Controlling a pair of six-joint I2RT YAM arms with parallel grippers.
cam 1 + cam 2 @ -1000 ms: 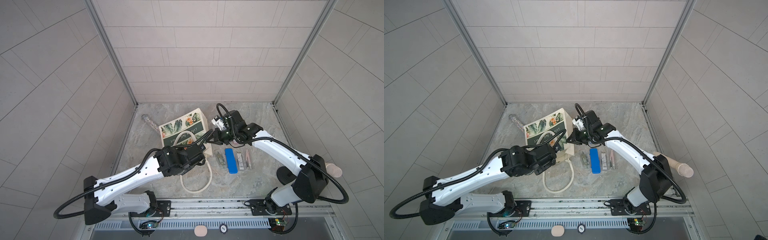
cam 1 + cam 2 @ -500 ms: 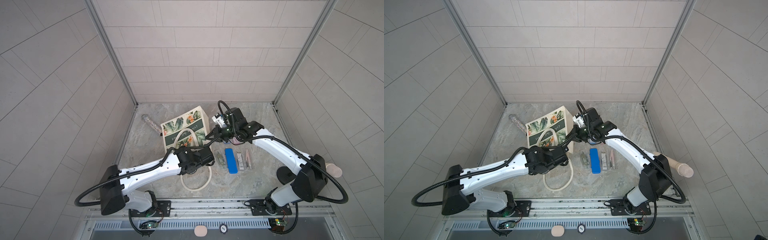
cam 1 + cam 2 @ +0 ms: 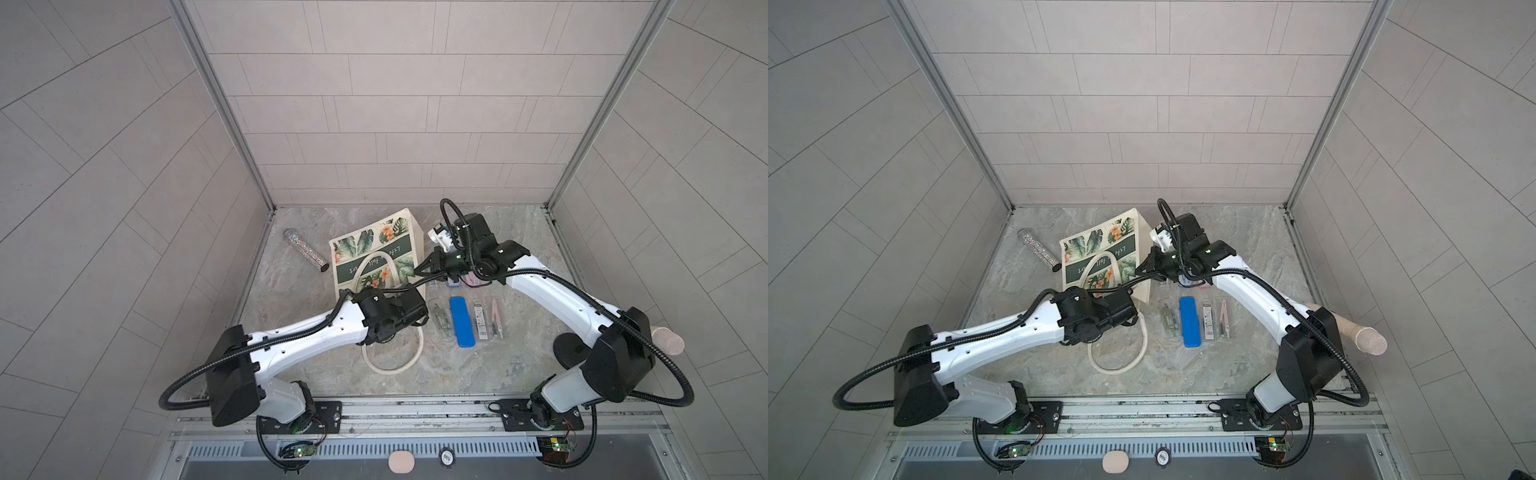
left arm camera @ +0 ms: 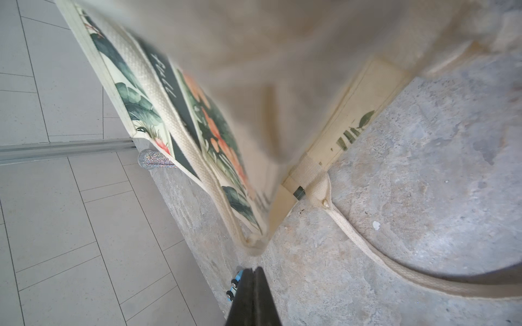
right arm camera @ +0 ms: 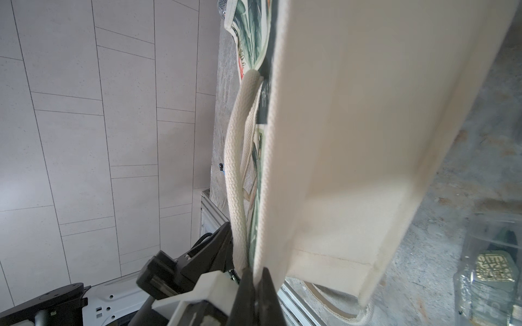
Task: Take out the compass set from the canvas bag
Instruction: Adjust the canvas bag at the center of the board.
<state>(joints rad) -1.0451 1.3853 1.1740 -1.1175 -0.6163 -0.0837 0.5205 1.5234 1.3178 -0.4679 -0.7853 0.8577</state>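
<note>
canvas bag (image 3: 376,253) is held up, tilted, by the right gripper (image 5: 255,279), clamped on its cream rim. left gripper (image 4: 252,272) pressed together, empty, just short of the bag's corner. compass set (image 3: 482,320) (blue case (image 3: 462,320) in its row) lies on the table (image 3: 519,249) beside the bag; lift the bag clear without sweeping it.

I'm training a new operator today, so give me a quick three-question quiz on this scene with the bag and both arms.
1. True or false: the right gripper is shut on the rim of the canvas bag.
2. The flat case on the table is: A red, B blue, C yellow.
3. Fill in: the glitter tube lies ___ the bag (inside or outside).
Key: 1 true; 2 B; 3 outside.
</note>
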